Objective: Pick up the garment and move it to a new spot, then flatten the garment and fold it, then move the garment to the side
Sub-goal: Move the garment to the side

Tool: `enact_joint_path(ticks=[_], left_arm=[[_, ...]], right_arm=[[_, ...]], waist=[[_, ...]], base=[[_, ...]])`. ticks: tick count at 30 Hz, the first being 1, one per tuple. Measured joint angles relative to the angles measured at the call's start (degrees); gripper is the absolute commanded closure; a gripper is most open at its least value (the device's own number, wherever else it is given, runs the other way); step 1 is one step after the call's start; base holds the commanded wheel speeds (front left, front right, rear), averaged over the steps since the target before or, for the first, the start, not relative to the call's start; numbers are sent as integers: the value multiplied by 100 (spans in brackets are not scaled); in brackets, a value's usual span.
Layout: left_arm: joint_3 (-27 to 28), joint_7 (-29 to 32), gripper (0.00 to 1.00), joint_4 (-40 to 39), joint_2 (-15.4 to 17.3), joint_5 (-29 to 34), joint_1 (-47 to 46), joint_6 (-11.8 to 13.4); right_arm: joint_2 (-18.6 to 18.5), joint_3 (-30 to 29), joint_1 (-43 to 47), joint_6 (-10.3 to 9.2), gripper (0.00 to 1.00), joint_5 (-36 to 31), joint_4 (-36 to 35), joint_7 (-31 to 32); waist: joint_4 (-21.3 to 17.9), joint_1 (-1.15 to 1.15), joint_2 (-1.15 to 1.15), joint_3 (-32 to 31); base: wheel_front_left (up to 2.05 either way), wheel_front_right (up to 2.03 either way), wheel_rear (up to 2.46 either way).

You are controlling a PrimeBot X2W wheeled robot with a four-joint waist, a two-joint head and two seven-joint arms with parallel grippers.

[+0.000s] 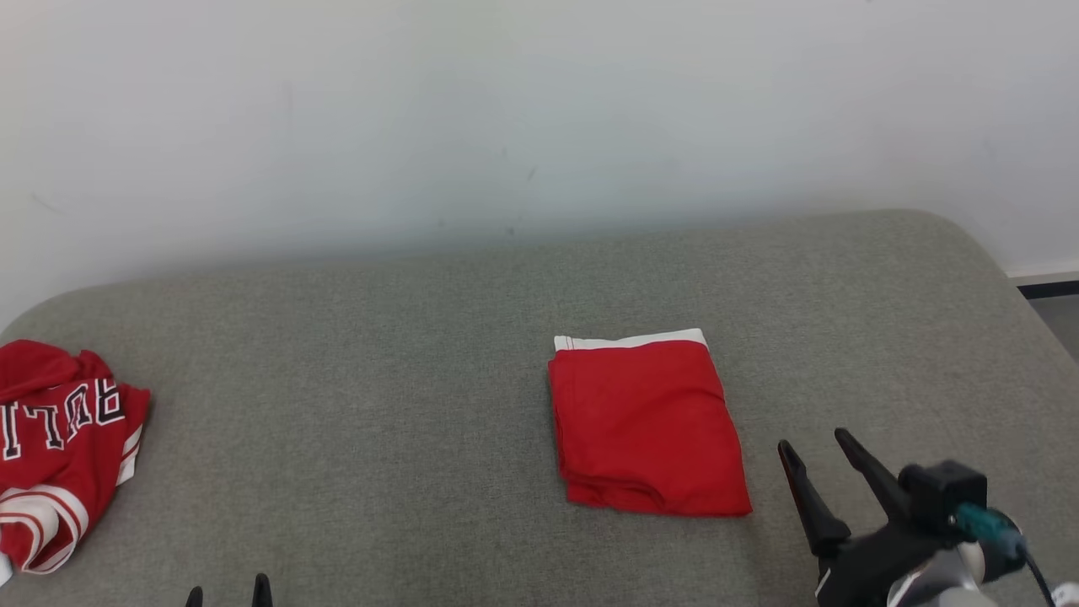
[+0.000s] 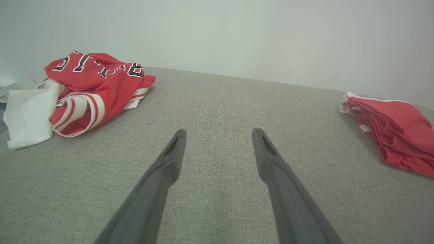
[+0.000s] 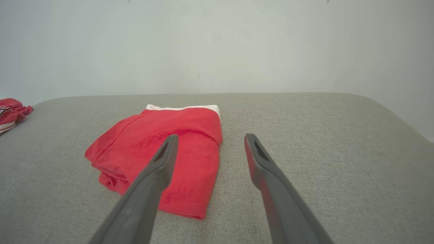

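A red garment (image 1: 645, 421) lies folded into a neat rectangle with a white band at its far edge, right of centre on the grey cushioned surface (image 1: 379, 379). My right gripper (image 1: 813, 441) hovers open just right of its near corner; in the right wrist view the garment (image 3: 135, 145) sits left of and under the open right gripper (image 3: 211, 136). My left gripper (image 1: 228, 588) is open at the bottom edge, far from the folded piece (image 2: 396, 135), and the left gripper (image 2: 218, 131) holds nothing.
A crumpled red jersey (image 1: 59, 438) with black-and-white lettering lies at the far left edge. In the left wrist view the jersey (image 2: 95, 88) rests on a white cloth (image 2: 28, 115). A pale wall (image 1: 539, 126) backs the surface. The right edge drops to the floor (image 1: 1058, 312).
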Motion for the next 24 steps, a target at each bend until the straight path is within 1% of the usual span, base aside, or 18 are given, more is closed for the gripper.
enact_joint_path(ticks=[2, 6, 10, 17, 19, 24], left_arm=[[-9, 0, 0, 0, 0, 0, -7, 0], [-97, 0, 0, 11, 0, 8, -64, 0], [-189, 0, 0, 21, -1, 1, -97, -1], [-403, 0, 0, 19, 0, -34, -197, -1], [-457, 0, 0, 4, -1, -35, -210, -1], [-526, 0, 0, -90, 1, -90, -362, -1]], right_arm=[[-26, 14, -76, 0, 0, 14, -7, 110], [-97, -77, -453, 0, 0, 187, 55, 795], [-116, -376, -778, 0, 0, 452, 291, 1797], [-111, -938, -1122, 0, 0, 584, 658, 3543], [-100, -1044, -1183, 0, 0, 542, 720, 3974], [-24, -1355, -1501, 0, 0, 202, 797, 4633]], waist=[[15, 0, 0, 10], [102, 0, 0, 45], [251, 0, 0, 70], [616, 0, 0, 148], [727, 0, 0, 193], [920, 0, 0, 451]], base=[[0, 0, 0], [0, 0, 0], [0, 0, 0], [0, 0, 0], [0, 0, 0], [0, 0, 0]])
